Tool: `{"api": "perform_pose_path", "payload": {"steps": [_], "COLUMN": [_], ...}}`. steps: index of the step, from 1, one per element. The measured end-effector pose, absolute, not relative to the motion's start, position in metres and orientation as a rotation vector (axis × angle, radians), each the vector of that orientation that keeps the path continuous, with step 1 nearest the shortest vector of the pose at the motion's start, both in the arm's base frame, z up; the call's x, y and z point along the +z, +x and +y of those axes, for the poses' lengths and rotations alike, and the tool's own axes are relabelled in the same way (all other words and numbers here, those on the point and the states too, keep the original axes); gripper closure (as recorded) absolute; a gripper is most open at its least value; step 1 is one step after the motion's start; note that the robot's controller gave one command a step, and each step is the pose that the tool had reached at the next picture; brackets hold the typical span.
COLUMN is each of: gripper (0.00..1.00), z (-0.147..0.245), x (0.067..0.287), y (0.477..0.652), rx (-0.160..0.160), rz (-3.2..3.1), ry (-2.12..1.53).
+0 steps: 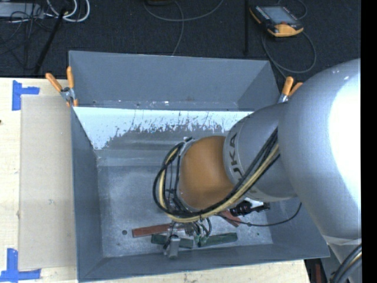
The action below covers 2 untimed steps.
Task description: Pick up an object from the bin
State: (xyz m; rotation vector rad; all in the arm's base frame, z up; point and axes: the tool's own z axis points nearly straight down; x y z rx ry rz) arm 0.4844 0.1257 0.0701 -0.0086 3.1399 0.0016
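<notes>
Low down, one brown strip [148, 232] and one dark green strip [224, 238] are lying beside the pincer [172, 245]; open or clamped, I cannot tell.

Grey metal bin [118, 199] with scuffed, speckled floor, carrying close to the front wall a flat reddish-brown strip [150, 232], just below it a short dark green piece [158, 239], further right a longer dark green bar [224, 238], and beyond that a small white item [255, 206].
</notes>
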Motion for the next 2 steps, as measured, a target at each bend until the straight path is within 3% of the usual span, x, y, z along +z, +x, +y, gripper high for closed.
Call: {"api": "perform_pose_path", "payload": {"steps": [1, 2], "gripper": [1.0, 1.0], "z": [0.126, 0.103], "x": [0.07, 0.213], "y": [0.484, 0.477], "rx": [0.001, 0.003], "rz": [3.142, 3.135], "ry": [-0.007, -0.034]}}
